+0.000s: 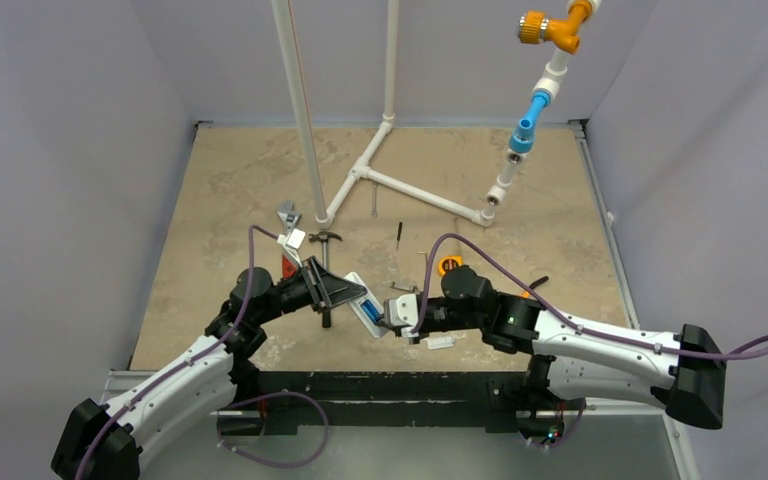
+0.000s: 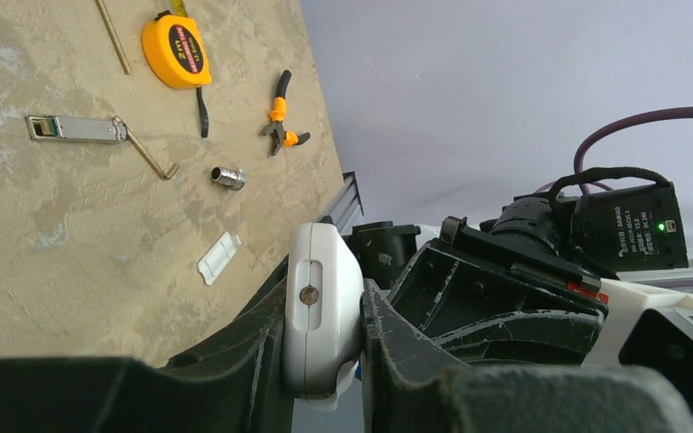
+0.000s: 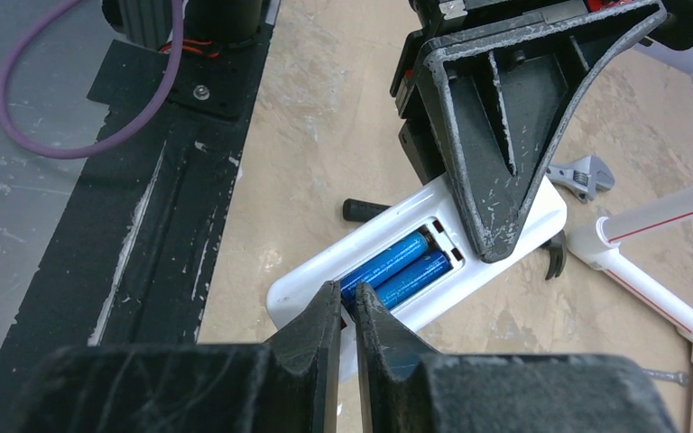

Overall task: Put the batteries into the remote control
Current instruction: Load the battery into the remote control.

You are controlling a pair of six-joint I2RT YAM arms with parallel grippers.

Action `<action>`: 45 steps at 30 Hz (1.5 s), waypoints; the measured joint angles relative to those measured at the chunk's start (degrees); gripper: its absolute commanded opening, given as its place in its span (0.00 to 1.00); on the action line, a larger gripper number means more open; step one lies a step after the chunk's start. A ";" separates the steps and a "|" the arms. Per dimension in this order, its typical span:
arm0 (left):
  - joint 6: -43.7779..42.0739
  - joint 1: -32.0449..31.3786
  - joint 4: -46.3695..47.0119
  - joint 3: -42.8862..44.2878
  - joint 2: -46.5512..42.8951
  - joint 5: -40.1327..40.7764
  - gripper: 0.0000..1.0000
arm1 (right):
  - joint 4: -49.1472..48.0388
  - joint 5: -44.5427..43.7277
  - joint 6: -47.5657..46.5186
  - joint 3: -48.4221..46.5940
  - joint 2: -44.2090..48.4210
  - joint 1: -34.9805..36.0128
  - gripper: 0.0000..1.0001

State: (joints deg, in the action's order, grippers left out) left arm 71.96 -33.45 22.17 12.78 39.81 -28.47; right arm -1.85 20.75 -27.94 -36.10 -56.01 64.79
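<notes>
Right gripper (image 3: pixel 347 311) fingers are seen closest to the lens in the right wrist view. They are brought almost together, w/ only a thin slit left btwn them, and nothing is seen gripped in that slit. Tips are positioned at the near end of the batteries (image 3: pixel 397 269); whether contact is made cannot be told.

Batteries: 2 blue cells are seated side by side, lengthwise, in the open recess on the back of the remote control (image 3: pixel 372 238). Recess is faced toward the right wrist cam.

Remote control is clamped across its thickness by the left gripper (image 2: pixel 325 298), w/ jaws closed onto the front and back faces near one end. That end face, w/ a slot and a small round insert, is shown in the left wrist view. From the top view the handset is located btwn the two arms, toward the near edge of the table (image 1: pixel 230 200), and set diagonally. It is lifted off the surface.

Misc. items on table:
- flat white cover piece (image 2: pixel 217 258), laid apart from the handset, beside the right arm;
- silver socket (image 2: pixel 228 177), orange pliers (image 2: pixel 281 126) and yellow tape measure (image 2: pixel 175 50), spread beyond the cover;
- wrench (image 3: pixel 582 176) and white pipe frame (image 3: pixel 659 262), placed past the handset's far end.
</notes>
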 measured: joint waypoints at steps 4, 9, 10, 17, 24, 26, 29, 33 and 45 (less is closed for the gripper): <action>-0.37 0.02 -0.79 -0.02 0.00 0.20 0.00 | 0.02 0.28 0.02 -0.15 -1.18 -0.04 0.06; -0.70 0.02 -0.92 -0.02 0.02 0.33 0.00 | -0.44 1.16 0.02 -0.44 -2.10 -0.15 0.02; -0.63 0.02 -0.90 -0.02 0.02 0.31 0.00 | -0.50 1.29 0.02 -0.61 -2.32 -0.20 0.02; -0.63 0.00 -0.85 -0.02 0.22 0.09 0.00 | -0.11 1.29 0.04 -2.23 -4.17 -0.50 0.00; -0.70 0.02 -1.01 -0.02 0.48 0.15 0.00 | 1.31 1.31 0.04 -4.74 -6.69 -1.05 0.00; -0.74 0.02 -1.07 -0.02 0.52 0.15 0.00 | 1.40 1.33 0.04 -5.03 -7.02 -1.11 0.00; -0.76 0.02 -1.09 -0.02 0.52 0.11 0.00 | 1.36 1.38 0.07 -5.03 -6.86 -1.11 0.00; -0.50 0.00 -0.39 -0.02 0.46 -0.24 0.00 | 0.83 1.36 0.17 -4.87 -5.60 -1.11 0.03; -0.42 0.00 1.33 -0.02 1.03 -0.63 0.00 | -7.39 -5.14 6.49 0.42 5.31 -1.11 0.31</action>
State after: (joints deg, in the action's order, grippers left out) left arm 71.55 -33.45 23.51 12.75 40.84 -29.10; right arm -9.23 15.62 -21.45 -35.68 -50.70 63.68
